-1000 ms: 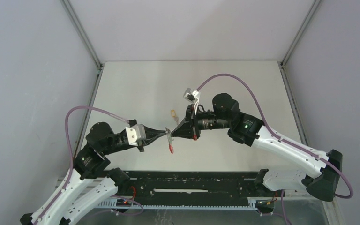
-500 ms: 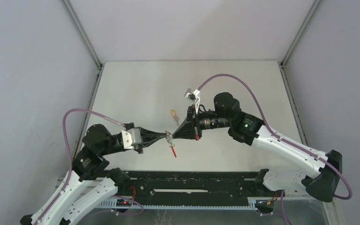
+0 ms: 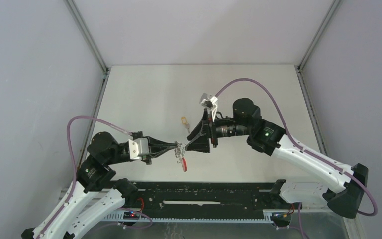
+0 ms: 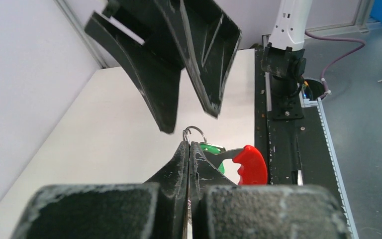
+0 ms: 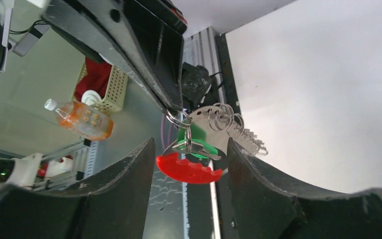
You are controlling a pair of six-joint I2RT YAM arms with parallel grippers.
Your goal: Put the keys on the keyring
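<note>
From above, the two arms reach toward each other high over the near part of the pale table (image 3: 144, 94), tips almost meeting. A small silver key with a yellow-orange plastic head (image 3: 183, 119) lies on the table just beyond them, seen in this view only.

The wrist views show more. The left pincer (image 4: 189, 144) is clenched on the thin grey metal keyring (image 5: 224, 119), whose red curved section (image 4: 248, 164) hangs below. A silver key with a green plastic head (image 5: 199, 144) hangs on the keyring. The right pincer (image 5: 190, 144) is released, its fingers (image 5: 129, 184) spread either side of the keyring.
</note>
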